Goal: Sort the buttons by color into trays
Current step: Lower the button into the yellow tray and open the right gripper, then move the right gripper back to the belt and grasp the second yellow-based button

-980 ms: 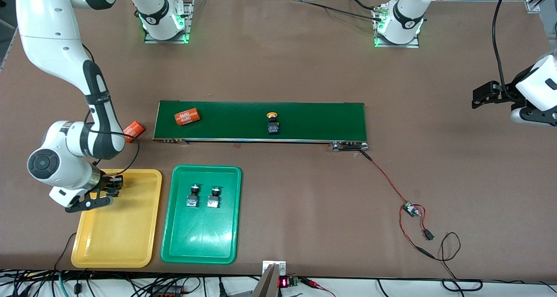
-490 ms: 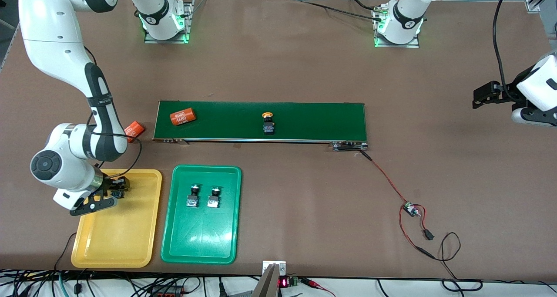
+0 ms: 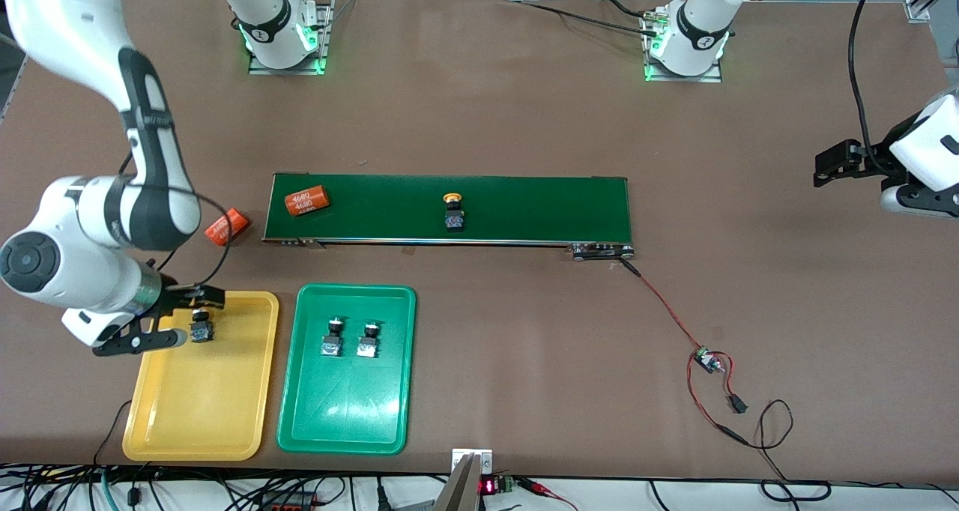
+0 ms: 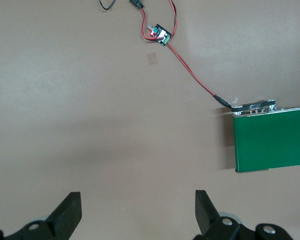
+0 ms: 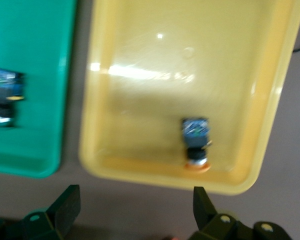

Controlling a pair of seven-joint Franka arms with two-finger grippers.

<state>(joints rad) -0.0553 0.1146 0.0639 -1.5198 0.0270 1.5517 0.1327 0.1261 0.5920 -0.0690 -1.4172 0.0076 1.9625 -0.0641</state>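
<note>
We see the right gripper spread wide over the yellow tray, a yellow-capped button lying free inside it, while the left gripper waits, also wide.

Long dark-green conveyor belt mid-table; orange "4680" cylinder on it, another off its nine-o'clock end; red-black wired circuit board at its five.

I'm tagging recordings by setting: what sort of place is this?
Probably a robotics lab bench mocked up as a sorting line: two arms bolted to a brown table, a short green conveyor belt with loose wiring, and colour-coded trays.
</note>
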